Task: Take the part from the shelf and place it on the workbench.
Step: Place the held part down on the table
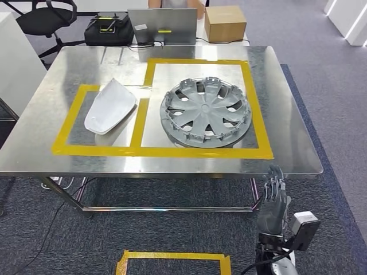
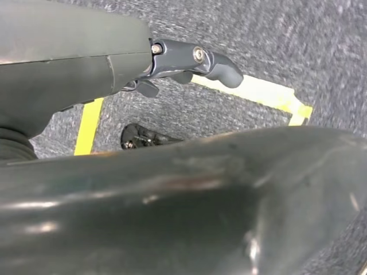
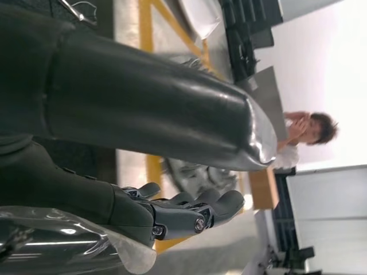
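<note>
A grey wheel cover (image 1: 205, 112) is seen lying flat on the steel counter (image 1: 285, 114), inside the larger of two rectangles marked out in yellow tape (image 1: 255, 109). In the smaller taped rectangle beside it, a white curved shell part (image 1: 110, 106) is laid, well apart from the wheel cover and not touching it.

The right hand (image 1: 272, 203) is held below the near edge of the counter, off the counter's right front corner, with its fingers (image 1: 273, 182) stretched upward and nothing between them. In the right wrist view the same hand (image 3: 173, 212) is shown with its fingers (image 3: 216, 203) extended and apart, nothing grasped; part of the wheel cover (image 3: 196, 175) is glimpsed beyond them, apart from the fingertips. The wheel cover is thus set on the counter, higher than and clear of the right hand.

In the left wrist view the left hand (image 2: 190, 60) is seen over grey carpet (image 2: 260, 40) crossed by yellow floor tape (image 2: 260, 91); one finger is extended and no object is seen in the hand, but whether the rest are spread or curled cannot be told.

At the far side of the counter a laptop (image 1: 162, 26), a black case (image 1: 108, 28) and a cardboard box (image 1: 225, 23) are placed, and a person (image 3: 309, 129) is seen there.
</note>
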Controlling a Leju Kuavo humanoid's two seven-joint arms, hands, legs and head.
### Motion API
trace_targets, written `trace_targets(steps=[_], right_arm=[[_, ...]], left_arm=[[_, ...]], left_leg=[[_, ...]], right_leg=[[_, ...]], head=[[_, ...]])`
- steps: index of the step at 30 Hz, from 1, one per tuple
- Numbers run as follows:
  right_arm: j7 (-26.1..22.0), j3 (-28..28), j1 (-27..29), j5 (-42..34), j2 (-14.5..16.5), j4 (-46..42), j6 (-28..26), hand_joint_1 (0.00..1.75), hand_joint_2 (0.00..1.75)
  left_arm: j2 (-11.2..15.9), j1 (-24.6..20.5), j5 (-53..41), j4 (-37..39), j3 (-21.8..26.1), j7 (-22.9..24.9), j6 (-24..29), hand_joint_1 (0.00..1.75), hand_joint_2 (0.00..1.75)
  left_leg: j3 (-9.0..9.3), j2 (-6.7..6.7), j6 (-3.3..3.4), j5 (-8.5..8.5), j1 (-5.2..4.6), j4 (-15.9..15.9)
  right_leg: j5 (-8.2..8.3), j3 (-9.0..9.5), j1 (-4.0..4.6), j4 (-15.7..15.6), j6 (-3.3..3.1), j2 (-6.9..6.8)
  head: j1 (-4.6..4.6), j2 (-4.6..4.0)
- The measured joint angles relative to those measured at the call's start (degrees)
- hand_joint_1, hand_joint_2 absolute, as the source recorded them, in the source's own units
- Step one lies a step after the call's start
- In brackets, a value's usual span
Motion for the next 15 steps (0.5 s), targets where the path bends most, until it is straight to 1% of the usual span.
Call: trace_targets(steps=[1,2,3,4,5,6,7,8,9,10,11,12,13,14,15], right_arm=[[-0.6,-2.2,0.5,-0.1,0.9,1.3,1.0,0.00,0.00],[-1.1,-4.6,0.8,-0.1,1.8,2.6,2.1,0.00,0.00],[-1.4,-7.4,0.9,-0.1,2.8,3.9,3.3,0.00,0.00],[-1.7,-10.1,0.9,-0.1,3.8,5.2,4.5,0.00,0.00],[-1.8,-12.9,0.9,-0.2,4.7,6.4,5.6,0.00,0.00],[-1.8,-15.5,0.9,-0.1,5.6,7.7,6.6,0.00,0.00],[-1.7,-17.8,0.7,0.4,6.3,8.9,7.3,0.00,0.00],[-1.7,-20.0,0.4,1.3,7.0,10.3,8.0,0.00,0.00],[-1.8,-22.1,0.0,2.5,7.6,11.7,8.5,0.00,0.00],[-2.0,-24.1,-0.5,4.1,8.0,13.3,8.8,0.00,0.00],[-2.3,-25.9,-1.0,5.8,8.4,14.8,8.8,0.00,0.00],[-2.7,-27.4,-1.4,7.8,8.7,16.6,8.7,0.00,0.00],[-3.1,-28.8,-1.8,10.2,8.8,18.6,8.3,0.00,0.00],[-3.3,-29.9,-2.3,13.1,8.9,20.9,7.6,0.00,0.00],[-3.3,-31.0,-2.8,16.2,8.9,23.6,6.7,0.00,0.00]], left_arm=[[-0.4,0.1,0.0,-0.5,0.3,0.0,-0.2,0.00,0.00],[-0.8,0.2,0.0,-0.9,0.6,0.0,-0.3,0.00,0.00],[-1.1,0.3,-0.1,-1.3,1.0,0.0,-0.4,0.00,0.00],[-1.4,0.4,-0.1,-1.6,1.3,0.0,-0.5,0.00,0.00],[-1.5,0.4,-0.2,-1.8,1.6,0.0,-0.5,0.00,0.00],[-1.6,0.4,-0.2,-2.0,1.9,0.0,-0.5,0.00,0.00],[-1.7,0.4,-0.2,-2.1,2.2,0.0,-0.5,0.00,0.00],[-1.7,0.4,-0.2,-2.1,2.5,0.0,-0.4,0.00,0.00],[-1.7,0.4,-0.2,-2.1,2.8,0.0,-0.2,0.00,0.00],[-1.7,0.4,-0.2,-2.1,3.0,0.0,-0.1,0.00,0.00],[-1.6,0.3,-0.2,-2.1,3.3,0.0,0.1,0.00,0.00],[-1.6,0.3,-0.2,-2.1,3.6,-0.1,0.2,0.00,0.00],[-1.5,0.3,-0.2,-2.1,3.8,-0.1,0.3,0.00,0.00],[-1.4,0.3,-0.3,-2.1,4.1,-0.2,0.3,0.00,0.00],[-1.3,0.3,-0.4,-2.1,4.4,-0.2,0.3,0.00,0.00]], left_leg=[[-0.50,0.11,0.28,0.66,0.15,-0.3],[-1.18,0.22,0.48,1.30,0.27,-0.4],[-1.97,0.25,0.65,1.89,0.24,-0.4],[-2.79,0.30,0.69,2.48,0.23,-0.4],[-3.65,0.33,0.66,3.09,0.22,-0.3],[-4.51,0.36,0.58,3.68,0.24,-0.2],[-5.29,0.39,0.44,4.18,0.29,0.0],[-5.98,0.43,0.24,4.60,0.36,0.2],[-6.59,0.46,-0.02,4.95,0.37,0.6],[-7.11,0.47,-0.32,5.22,0.33,1.0],[-7.50,0.48,-0.65,5.54,0.26,1.5],[-7.77,0.49,-0.96,5.86,0.18,1.8],[-7.93,0.51,-1.28,6.23,0.19,1.9],[-8.11,0.52,-1.60,6.52,0.27,2.0],[-8.39,0.48,-1.90,6.03,0.39,2.3]], right_leg=[[-1.70,-0.60,-0.03,1.2,0.32,0.06],[-4.32,-1.48,-0.11,3.7,0.58,0.11],[-7.29,-2.52,-0.16,7.1,0.83,0.13],[-9.56,-3.34,-0.24,10.8,1.04,0.12],[-10.57,-3.70,-0.32,13.9,1.23,0.12],[-10.13,-3.30,-0.39,15.4,1.41,0.11],[-8.59,-1.94,-0.48,14.8,1.54,0.10],[-6.77,0.44,-0.59,12.3,1.66,0.08],[-5.64,3.55,-0.72,8.3,1.75,0.05],[-5.45,6.84,-0.75,3.7,1.69,0.09],[-5.93,9.25,-0.75,0.0,1.43,0.14],[-6.63,10.59,-0.66,-2.3,1.06,0.22],[-6.97,10.92,-0.51,-3.3,0.58,0.28],[-6.86,10.42,-0.52,-3.3,0.01,0.24],[-6.47,9.91,-0.51,-3.2,-0.51,0.16]], head=[[0.06,0.00],[0.08,0.00],[0.11,0.00],[0.12,0.00],[0.10,0.00],[0.10,0.00],[0.10,0.00],[0.09,0.00],[0.11,0.00],[0.10,0.00],[0.09,0.00],[0.08,0.00],[0.04,0.00],[0.07,0.00],[0.08,0.00]])
